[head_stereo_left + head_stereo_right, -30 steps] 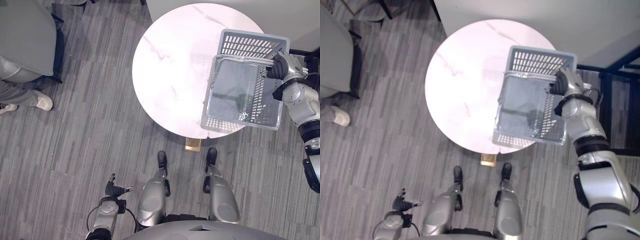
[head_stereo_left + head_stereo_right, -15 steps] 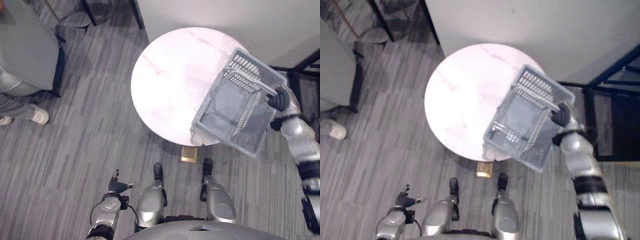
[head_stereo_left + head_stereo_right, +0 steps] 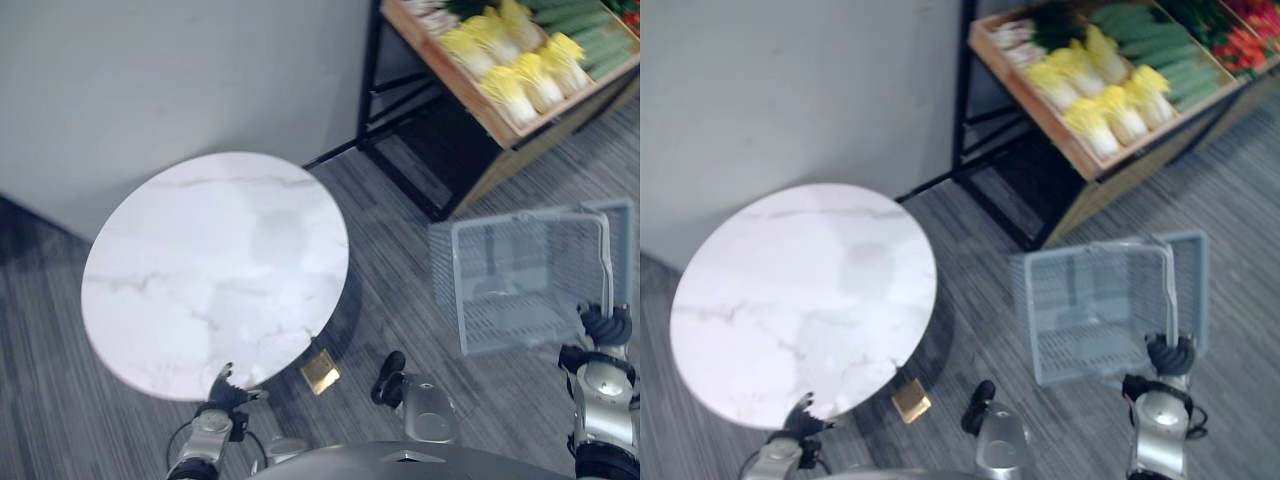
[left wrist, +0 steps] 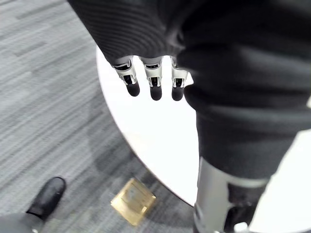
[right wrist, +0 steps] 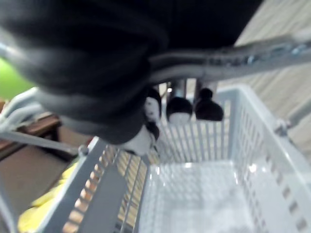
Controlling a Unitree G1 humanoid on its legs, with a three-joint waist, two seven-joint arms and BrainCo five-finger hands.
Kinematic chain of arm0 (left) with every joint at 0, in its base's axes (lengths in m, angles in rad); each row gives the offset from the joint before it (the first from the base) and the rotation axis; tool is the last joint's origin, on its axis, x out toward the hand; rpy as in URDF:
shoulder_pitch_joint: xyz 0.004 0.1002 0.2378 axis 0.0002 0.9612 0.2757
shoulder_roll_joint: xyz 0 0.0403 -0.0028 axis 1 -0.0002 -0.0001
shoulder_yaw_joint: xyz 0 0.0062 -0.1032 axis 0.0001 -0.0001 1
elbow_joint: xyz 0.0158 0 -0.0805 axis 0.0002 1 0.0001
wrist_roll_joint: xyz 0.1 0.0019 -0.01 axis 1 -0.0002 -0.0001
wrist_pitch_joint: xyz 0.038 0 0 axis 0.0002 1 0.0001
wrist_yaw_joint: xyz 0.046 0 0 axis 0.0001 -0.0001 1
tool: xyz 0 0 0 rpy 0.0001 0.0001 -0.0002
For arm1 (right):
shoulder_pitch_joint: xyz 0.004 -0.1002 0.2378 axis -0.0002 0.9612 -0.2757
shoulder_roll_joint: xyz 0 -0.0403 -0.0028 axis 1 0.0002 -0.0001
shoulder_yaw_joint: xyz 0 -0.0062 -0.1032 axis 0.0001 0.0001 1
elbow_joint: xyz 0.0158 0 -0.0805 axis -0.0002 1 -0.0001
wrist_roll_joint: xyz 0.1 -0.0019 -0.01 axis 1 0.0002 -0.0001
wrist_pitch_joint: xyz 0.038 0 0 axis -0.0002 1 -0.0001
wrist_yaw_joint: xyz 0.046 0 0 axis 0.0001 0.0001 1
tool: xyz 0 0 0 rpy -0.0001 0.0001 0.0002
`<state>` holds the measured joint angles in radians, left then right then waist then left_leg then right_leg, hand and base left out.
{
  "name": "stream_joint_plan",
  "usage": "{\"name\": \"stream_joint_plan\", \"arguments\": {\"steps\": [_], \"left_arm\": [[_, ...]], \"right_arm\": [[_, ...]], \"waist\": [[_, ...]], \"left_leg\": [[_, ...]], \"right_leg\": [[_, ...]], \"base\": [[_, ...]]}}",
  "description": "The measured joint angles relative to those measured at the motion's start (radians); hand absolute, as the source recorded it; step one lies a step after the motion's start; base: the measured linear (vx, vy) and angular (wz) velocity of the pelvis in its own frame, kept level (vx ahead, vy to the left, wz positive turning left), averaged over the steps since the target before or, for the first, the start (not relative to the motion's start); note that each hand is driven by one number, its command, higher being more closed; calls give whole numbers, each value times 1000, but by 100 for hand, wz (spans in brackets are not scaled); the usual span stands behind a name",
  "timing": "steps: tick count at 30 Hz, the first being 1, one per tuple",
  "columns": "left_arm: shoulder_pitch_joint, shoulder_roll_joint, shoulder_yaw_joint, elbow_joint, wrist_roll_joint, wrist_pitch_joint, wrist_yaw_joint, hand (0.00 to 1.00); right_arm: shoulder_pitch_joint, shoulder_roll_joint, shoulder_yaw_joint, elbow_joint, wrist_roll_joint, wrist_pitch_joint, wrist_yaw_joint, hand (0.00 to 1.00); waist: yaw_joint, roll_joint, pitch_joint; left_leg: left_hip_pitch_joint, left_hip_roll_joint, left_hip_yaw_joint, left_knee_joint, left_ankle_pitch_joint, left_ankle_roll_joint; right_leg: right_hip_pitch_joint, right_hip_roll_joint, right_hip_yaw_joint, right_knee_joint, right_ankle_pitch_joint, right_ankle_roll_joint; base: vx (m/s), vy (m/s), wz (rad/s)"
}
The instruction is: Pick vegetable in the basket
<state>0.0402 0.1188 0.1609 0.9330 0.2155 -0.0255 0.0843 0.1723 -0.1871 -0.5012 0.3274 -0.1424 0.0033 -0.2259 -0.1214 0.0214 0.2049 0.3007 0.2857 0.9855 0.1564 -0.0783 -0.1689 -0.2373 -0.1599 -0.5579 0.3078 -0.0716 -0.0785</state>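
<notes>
Basket (image 3: 510, 325) empty, handle gripped in my right hand (image 3: 603, 327), lower right; vegetables (image 3: 520, 75) upper right unpicked; left hand (image 4: 153, 80) slack.

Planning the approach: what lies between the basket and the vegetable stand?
Nothing loose. In the right eye view, bare grey floor separates the basket, held by the right hand, from the stand of yellow cabbages.

Head stereo pair looks steeply down, shares table (image 3: 215, 270), basket (image 3: 500, 255) (wrist cameras sit much closer).
</notes>
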Motion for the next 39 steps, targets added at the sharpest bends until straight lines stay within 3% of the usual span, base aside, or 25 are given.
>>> {"name": "stream_joint_plan", "arguments": {"steps": [2,3,4,5,6,9,12,13,15,17,19,21,22,23,24,25,26,27,29,31,33,35,36,37,39], "left_arm": [[-4,-26,-1,5,2,2,-3,0],[-2,-36,-2,21,3,2,-4,0],[-6,-36,-3,37,2,3,-4,0],[-5,-37,-2,58,1,9,2,0],[0,-36,5,79,-9,15,9,0],[24,-34,43,66,-91,10,33,0],[22,-51,42,31,-144,0,50,0],[22,-57,39,25,-154,-6,51,0],[19,-80,33,1,-173,-18,52,0],[22,-83,23,-1,-189,-25,53,0],[23,-78,16,-6,-197,-26,53,0],[23,-59,-6,-6,-204,-28,53,0],[18,-51,-21,-7,-205,-29,53,0],[16,-19,-42,-2,-205,-24,53,0],[18,-10,-53,-1,-205,-22,53,0],[22,-1,-74,-1,-205,-21,53,0],[23,8,-95,-1,-203,-19,53,0],[22,9,-96,-1,-203,-18,53,0],[15,19,-79,1,-202,-15,54,0],[14,21,-56,3,-195,-9,54,0],[1,17,-23,36,-182,-5,55,0],[8,22,11,55,-160,-4,58,0],[8,21,41,90,-146,-2,64,0],[-1,6,47,101,-145,-2,66,0],[-2,-34,80,113,-119,-4,66,0]], "right_arm": [[46,56,0,0,24,4,-1,100],[65,80,2,1,55,5,-6,100],[67,91,9,2,67,6,-10,100],[72,103,23,6,90,7,-23,100],[83,105,49,20,111,7,-24,100],[115,108,115,79,128,12,-20,100],[116,96,126,160,129,15,-5,100],[110,93,126,180,130,16,-3,100],[77,78,126,248,127,28,4,100],[62,65,148,261,119,29,8,100],[56,64,176,283,80,27,18,100],[49,69,203,328,47,26,25,100],[41,76,212,354,38,26,28,100],[26,85,216,389,26,27,34,100],[25,90,217,404,10,28,35,100],[27,94,218,421,1,28,38,100],[26,92,213,450,3,32,39,100],[25,90,210,459,4,34,39,100],[4,86,191,499,22,34,37,100],[-24,81,175,528,44,34,36,100],[-43,74,120,569,72,35,34,100],[-36,75,107,589,87,36,37,100],[-42,73,81,611,90,37,45,100],[-55,70,70,621,90,37,46,100],[-59,69,38,636,90,37,57,100]], "waist": [[-3,-7,-2],[3,-14,3],[3,-13,4],[3,-14,8],[4,-21,12],[36,-27,20],[61,-25,23],[68,-25,24],[86,-12,29],[92,4,33],[122,-13,24],[128,-59,6],[126,-98,18],[116,-116,28],[113,-118,30],[113,-110,37],[110,-116,37],[109,-115,37],[100,-92,43],[78,-68,58],[62,-46,73],[61,-63,65],[62,-46,74],[59,-19,82],[61,16,70]], "left_leg": [[-4,74,22,210,34,36],[-33,152,-23,412,58,55],[-59,169,-74,502,34,62],[-128,156,-216,642,-35,72],[-186,89,-380,683,-90,67],[-295,-52,-607,638,-193,77],[-416,-122,-734,440,-204,93],[-435,-137,-766,384,-199,86],[-465,-157,-841,115,-119,55],[-476,-137,-829,54,-79,67],[-449,-139,-825,77,-40,89],[-403,-180,-785,71,-41,129],[-353,-207,-766,55,-55,142],[-305,-212,-760,49,-81,147],[-276,-210,-761,40,-87,157],[-240,-209,-760,26,-98,161],[-175,-210,-763,-3,-115,168],[-155,-210,-768,-17,-117,167],[-108,-178,-800,-59,-127,149],[-91,-142,-823,-89,-126,143],[-50,-101,-832,-111,-132,122],[-5,-94,-832,-119,-153,86],[49,-57,-832,-116,-181,42],[57,-33,-829,-107,-174,42],[26,4,-867,24,-89,15]], "right_leg": [[5,34,84,-5,-35,9],[27,67,156,-41,-33,7],[40,85,193,-57,-30,7],[76,117,262,-94,-24,-15],[113,146,337,-121,-18,-30],[175,214,494,-136,-29,-69],[193,239,632,-140,-30,-67],[195,241,657,-144,-30,-67],[218,257,736,-181,-30,-67],[241,275,770,-186,-42,-49],[233,275,814,-123,-101,-33],[211,219,784,3,-179,40],[179,190,735,135,-210,112],[119,167,658,313,-182,189],[91,155,617,402,-149,227],[54,135,565,502,-117,237],[18,71,467,597,-147,204],[7,51,438,597,-167,196],[-39,20,351,448,-207,169],[-65,26,333,259,-177,156],[-76,14,353,-87,11,163],[-62,-14,360,-241,98,187],[-59,-8,349,-189,238,176],[-76,8,347,-120,213,149],[-120,13,341,101,31,113]], "base": [[199,-172,-136],[194,-137,-161],[183,-80,-186],[185,-29,-192],[186,-13,-197],[209,82,-190],[234,139,-158],[205,159,-136],[197,201,-138],[200,226,-115],[310,288,-126],[338,273,-80],[334,215,-26],[400,237,-15],[318,188,2],[428,156,26],[374,83,29],[473,50,37],[454,-51,35],[441,-159,50],[584,-295,52],[621,-372,31],[623,-389,32],[698,-463,15],[525,-396,9]]}}
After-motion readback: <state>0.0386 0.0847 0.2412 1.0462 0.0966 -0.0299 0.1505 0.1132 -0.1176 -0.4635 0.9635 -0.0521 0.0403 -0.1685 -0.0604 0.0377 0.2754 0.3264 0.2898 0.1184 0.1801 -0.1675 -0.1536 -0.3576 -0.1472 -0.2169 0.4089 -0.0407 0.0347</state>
